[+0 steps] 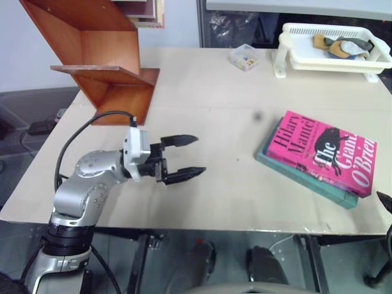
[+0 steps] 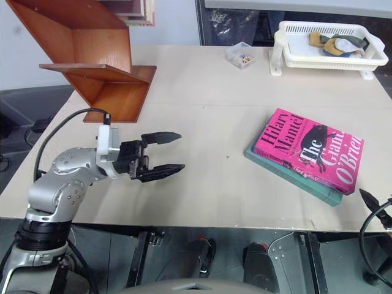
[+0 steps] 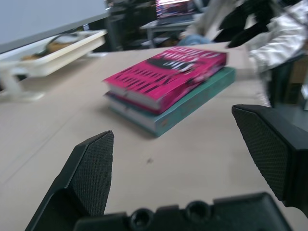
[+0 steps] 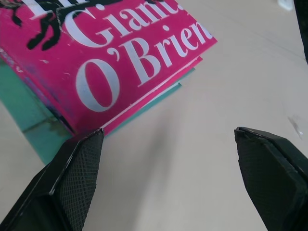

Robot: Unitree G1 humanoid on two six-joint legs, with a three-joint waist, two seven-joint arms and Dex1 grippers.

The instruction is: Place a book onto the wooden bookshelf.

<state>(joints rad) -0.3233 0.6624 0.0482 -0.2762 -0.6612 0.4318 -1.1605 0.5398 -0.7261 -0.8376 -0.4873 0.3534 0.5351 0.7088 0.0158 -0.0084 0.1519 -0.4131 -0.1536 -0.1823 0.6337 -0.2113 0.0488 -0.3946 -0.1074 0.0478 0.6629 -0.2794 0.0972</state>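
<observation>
The bright pink book [image 1: 321,152] lies flat on a teal book [image 1: 304,180] at the table's right side. At the far left corner stands the reddish-brown wooden bookshelf [image 1: 104,61], its angled boards bare. My left gripper [image 1: 199,155] hovers over the table's left front, pointing level toward the books, open and empty, well short of them. In the left wrist view the pink book [image 3: 166,77] lies ahead between the fingers. My right gripper [image 4: 168,131] is open and empty at the pink book's [image 4: 106,57] near right corner, one finger [image 2: 369,200] showing at the table's front right edge.
A white plastic tray rack [image 1: 334,49] holding some small items stands at the far right of the beige table [image 1: 214,116]. A small clear box [image 1: 244,59] sits near the back middle. A person's light sleeve [image 3: 284,33] shows beyond the table in the left wrist view.
</observation>
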